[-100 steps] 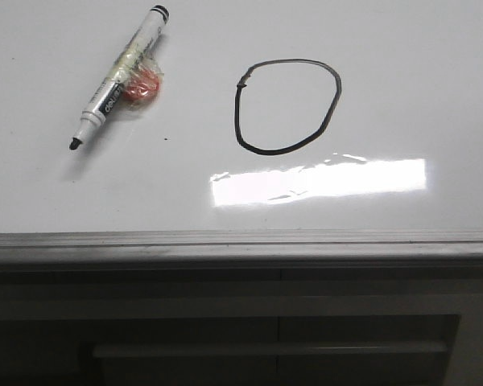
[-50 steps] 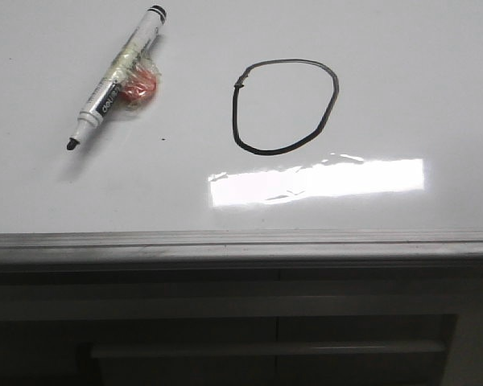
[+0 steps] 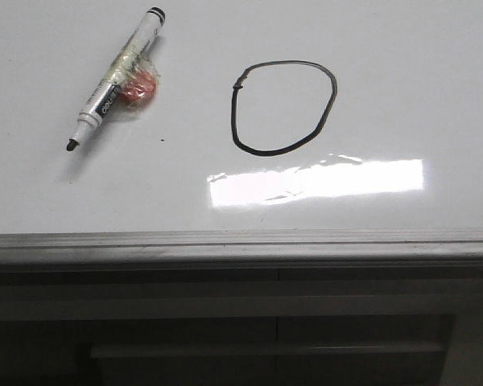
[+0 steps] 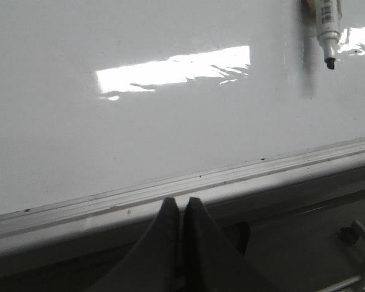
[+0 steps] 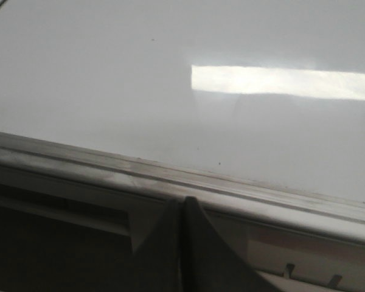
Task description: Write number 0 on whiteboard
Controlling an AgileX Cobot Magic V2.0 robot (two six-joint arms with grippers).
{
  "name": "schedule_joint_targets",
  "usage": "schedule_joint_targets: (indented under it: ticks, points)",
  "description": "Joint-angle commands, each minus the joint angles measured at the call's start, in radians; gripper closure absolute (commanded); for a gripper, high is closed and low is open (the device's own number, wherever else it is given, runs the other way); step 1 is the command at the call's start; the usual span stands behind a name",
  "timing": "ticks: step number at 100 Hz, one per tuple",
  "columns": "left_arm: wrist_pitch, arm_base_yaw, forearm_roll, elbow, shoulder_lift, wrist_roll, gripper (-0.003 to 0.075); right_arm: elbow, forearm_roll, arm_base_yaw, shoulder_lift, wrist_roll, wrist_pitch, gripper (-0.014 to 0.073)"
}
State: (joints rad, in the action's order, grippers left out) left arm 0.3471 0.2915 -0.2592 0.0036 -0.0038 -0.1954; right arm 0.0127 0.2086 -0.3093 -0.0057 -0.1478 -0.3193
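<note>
Number 0 [image 3: 283, 107] sits upper center of whiteboard [image 3: 402, 88], marker [image 3: 115, 76] upper left. Left tool [image 4: 177, 210] and right tool [image 5: 181, 210] pinched closed, empty, low by whiteboard's near edge.

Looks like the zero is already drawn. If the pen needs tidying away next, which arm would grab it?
Probably the left. The marker lies left of the number 0 on the whiteboard, and of the wrist views only the left shows it. Both end effectors, left and right, sit shut.

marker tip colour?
Black. The marker lies uncapped on the whiteboard, tip bare; the front view shows it best.
</note>
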Motion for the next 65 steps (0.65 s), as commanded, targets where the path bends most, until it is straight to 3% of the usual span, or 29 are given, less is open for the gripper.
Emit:
schedule_joint_targets:
  ticks: [1,65]
  points:
    - [-0.029,-0.002,-0.016,0.033,-0.029,0.009,0.074,0.013,-0.003,0.005,-0.017,-0.002,0.013,0.0662]
    - [-0.029,-0.003,-0.016,0.033,-0.029,0.009,0.074,0.013,-0.003,0.005,-0.023,-0.002,0.02,0.0662]
